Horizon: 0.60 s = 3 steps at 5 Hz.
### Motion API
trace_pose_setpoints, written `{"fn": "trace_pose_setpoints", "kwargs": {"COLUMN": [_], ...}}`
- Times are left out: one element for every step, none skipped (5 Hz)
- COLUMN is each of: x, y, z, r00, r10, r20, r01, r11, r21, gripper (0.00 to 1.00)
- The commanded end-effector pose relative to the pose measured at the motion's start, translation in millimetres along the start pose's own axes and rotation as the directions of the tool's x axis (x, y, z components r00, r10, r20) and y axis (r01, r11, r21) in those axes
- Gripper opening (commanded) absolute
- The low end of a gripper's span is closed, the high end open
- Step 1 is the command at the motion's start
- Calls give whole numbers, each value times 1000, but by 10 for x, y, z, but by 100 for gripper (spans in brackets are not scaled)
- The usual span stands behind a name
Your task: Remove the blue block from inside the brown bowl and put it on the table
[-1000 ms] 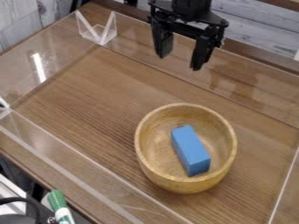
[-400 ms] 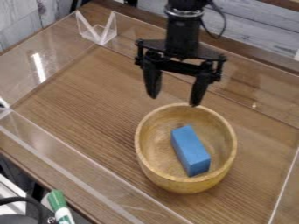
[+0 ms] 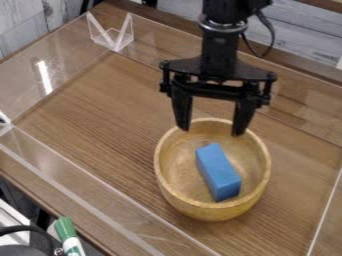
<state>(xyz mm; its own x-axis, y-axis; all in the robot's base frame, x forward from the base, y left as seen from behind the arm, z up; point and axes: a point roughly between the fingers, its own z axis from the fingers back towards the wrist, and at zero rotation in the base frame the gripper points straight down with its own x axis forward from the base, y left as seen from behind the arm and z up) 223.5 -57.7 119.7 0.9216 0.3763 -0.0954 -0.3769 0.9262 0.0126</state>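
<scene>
presently, the tool (image 3: 211, 118) stands wide open, gripping nothing. the block (image 3: 218, 171) lies in the bowl (image 3: 167, 180), below the tool. judged light, stiff, hardly fragile; matte faces should not slip. recommended hold: across its two long sides, near mid-length.

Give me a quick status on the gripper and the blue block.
Gripper open, over the bowl's far side. Block inside bowl, not gripped. Nothing seen covering block.

Blue block (image 3: 217, 172) — light-brown bowl (image 3: 170, 180) — black hand (image 3: 211, 111) — wood-grained brown table (image 3: 87, 120).
</scene>
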Motion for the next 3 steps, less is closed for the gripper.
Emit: {"fn": "trace_pose_setpoints", "kwargs": {"x": [-72,-111,-118], "y": [-57,-76,-81], "z": [61,-15,-88], "r00": [999,999,999], "r10": [4,4,0], "r20": [49,47,46], "r01": [-2,-2,2], "r11": [999,999,999], "r21": [-37,-41,-41], "gripper": [100,100,100]}}
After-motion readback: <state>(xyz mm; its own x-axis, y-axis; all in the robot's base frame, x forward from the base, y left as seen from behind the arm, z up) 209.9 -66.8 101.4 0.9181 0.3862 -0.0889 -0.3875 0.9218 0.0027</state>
